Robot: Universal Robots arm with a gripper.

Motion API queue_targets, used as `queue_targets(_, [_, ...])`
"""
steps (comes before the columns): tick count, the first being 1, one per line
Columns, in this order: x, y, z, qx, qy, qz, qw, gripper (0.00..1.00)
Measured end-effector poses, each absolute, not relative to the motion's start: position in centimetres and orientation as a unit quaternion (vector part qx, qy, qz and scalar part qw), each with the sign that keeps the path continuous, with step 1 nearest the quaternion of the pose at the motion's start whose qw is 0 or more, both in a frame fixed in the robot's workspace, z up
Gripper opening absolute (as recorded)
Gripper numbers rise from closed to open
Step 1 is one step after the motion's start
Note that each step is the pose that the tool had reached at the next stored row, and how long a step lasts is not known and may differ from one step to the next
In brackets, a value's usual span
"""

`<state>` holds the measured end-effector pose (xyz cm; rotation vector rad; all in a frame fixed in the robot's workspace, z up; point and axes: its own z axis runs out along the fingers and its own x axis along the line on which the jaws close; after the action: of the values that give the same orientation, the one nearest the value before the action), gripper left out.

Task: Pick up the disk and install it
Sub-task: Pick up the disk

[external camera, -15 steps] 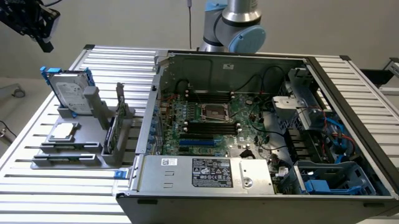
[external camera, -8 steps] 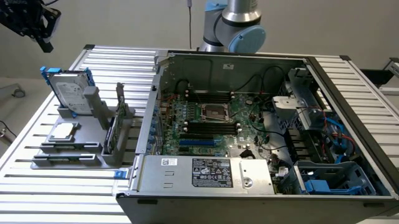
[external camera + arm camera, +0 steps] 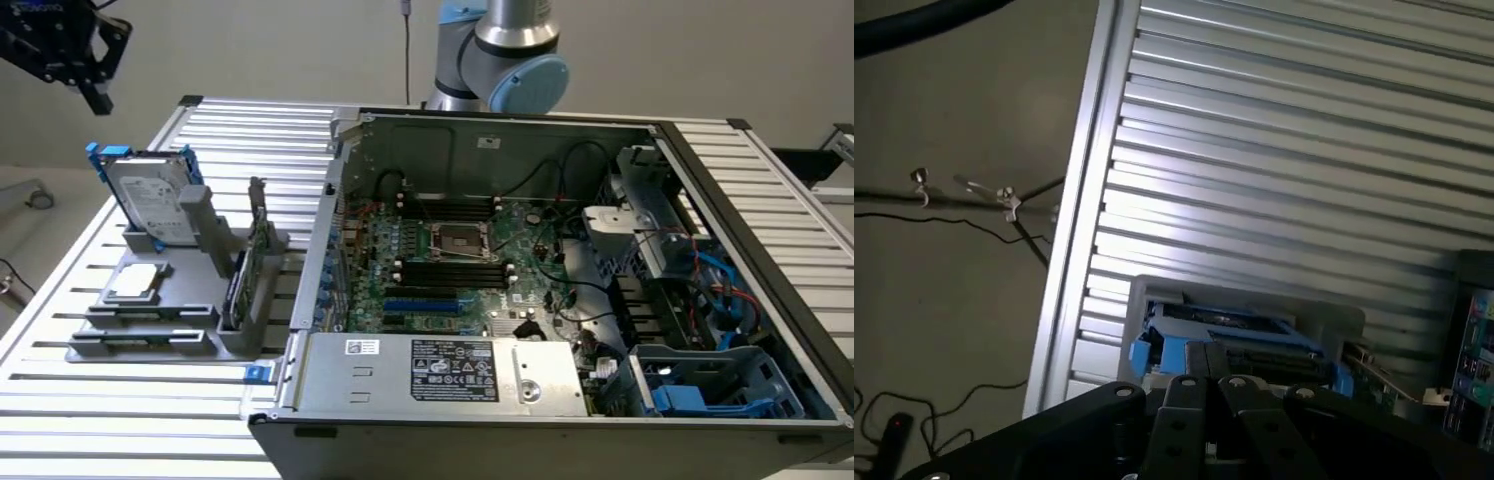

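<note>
The disk [image 3: 147, 195] stands on edge in a grey holder [image 3: 200, 235] on the exterior view's left. It is a silver drive with a white label and a blue frame. My black gripper [image 3: 96, 98] hangs in the air above it, a little further to that left, and touches nothing. In the wrist view my gripper [image 3: 1206, 358] is shut with nothing between its fingers. Beyond the fingertips, that view looks down on the blue-edged top of the disk [image 3: 1229, 332].
An open computer case [image 3: 747, 220] with its motherboard [image 3: 454, 260] lies on the slatted metal table [image 3: 80, 420]. A blue drive bay [image 3: 694, 395] sits at its near right corner. The holder also carries a small silver chip [image 3: 138, 283] and an upright circuit card [image 3: 254, 245]. Cables [image 3: 944, 215] lie on the floor.
</note>
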<state>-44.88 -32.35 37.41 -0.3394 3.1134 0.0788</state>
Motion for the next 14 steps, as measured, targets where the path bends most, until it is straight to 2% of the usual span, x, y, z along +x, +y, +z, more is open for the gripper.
queue_targets(14, [-44.9, -32.3, 36.1, -0.233, 0.972, 0.025, 0.001, 0.11])
